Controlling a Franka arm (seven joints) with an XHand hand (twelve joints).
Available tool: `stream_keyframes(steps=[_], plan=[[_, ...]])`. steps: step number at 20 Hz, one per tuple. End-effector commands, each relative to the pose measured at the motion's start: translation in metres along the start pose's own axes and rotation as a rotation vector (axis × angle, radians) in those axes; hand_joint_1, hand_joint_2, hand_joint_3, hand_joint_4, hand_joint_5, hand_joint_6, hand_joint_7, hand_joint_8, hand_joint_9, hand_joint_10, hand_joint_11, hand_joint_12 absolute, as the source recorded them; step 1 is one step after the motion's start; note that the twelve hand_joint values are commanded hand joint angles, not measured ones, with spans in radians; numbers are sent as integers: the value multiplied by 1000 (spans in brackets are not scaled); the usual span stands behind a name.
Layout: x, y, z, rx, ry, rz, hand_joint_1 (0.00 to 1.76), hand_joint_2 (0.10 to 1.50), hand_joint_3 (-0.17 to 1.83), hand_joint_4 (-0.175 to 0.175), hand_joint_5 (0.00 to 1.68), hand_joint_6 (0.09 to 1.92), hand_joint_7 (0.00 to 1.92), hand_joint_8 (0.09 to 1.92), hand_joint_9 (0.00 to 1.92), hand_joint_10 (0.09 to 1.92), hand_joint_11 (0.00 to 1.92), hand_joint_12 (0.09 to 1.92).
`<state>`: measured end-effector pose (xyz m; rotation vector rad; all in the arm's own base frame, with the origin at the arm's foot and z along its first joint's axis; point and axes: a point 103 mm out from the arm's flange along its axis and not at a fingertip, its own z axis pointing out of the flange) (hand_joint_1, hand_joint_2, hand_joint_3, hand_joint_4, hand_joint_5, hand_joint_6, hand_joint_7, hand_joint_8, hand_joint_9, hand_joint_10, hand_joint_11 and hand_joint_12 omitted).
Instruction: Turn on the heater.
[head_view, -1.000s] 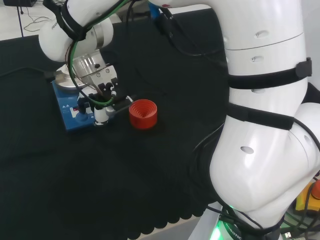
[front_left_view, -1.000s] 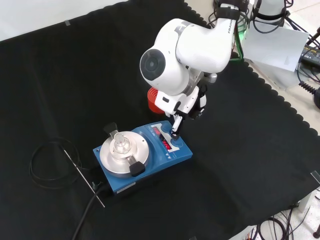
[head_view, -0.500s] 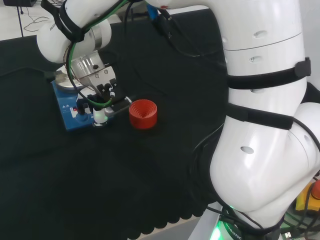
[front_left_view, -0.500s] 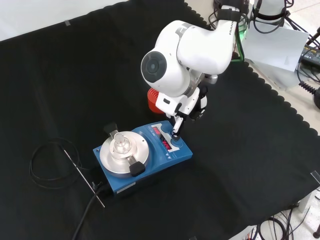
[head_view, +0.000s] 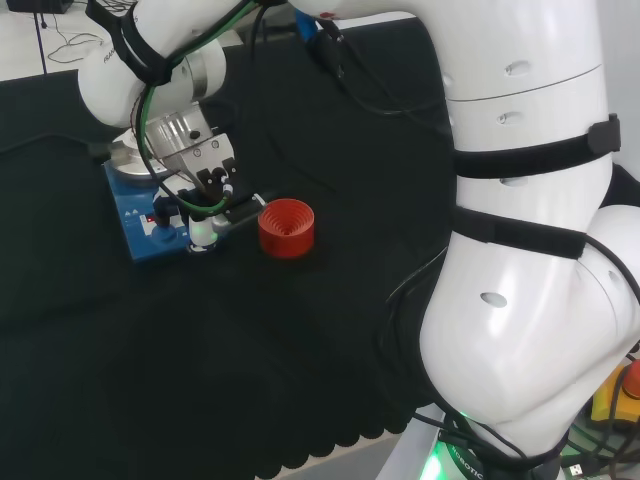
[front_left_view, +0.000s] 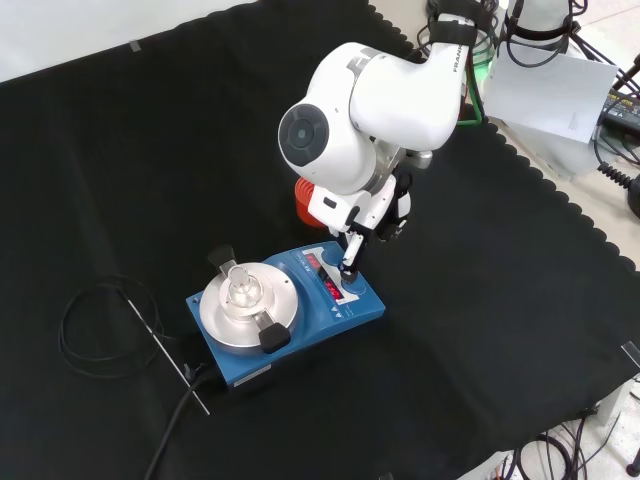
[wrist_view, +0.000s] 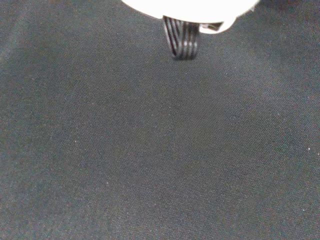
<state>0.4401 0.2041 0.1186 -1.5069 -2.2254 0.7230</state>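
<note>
At the front panel of the blue heater, the hand points 1 straight finger down at the controls, holding nothing; step in hand appears to be the switch press; next move calls for a short, accurate push.

Little legible text anywhere. Heater front panel has a red lit display — digits too small to read. Arm link carries print — partly readable, "FRAN…".
</note>
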Motion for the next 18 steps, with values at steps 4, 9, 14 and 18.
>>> stream_keyframes(steps=[4,9,14,18], plan=[[1,1,3,4,1,-1,1404,708,1031,-36,263,602,1391,1688,1447,1492,1017,1330],[2,-5,-6,-18,4,-2,1404,708,1032,-36,262,605,1390,1689,1447,1492,1018,1330],[0,-17,-24,-57,6,5,1404,707,1033,-36,262,608,1390,1689,1447,1492,1019,1330],[0,-26,-31,-74,4,9,1403,707,1034,-36,261,610,1390,1690,1447,1492,1019,1330]])
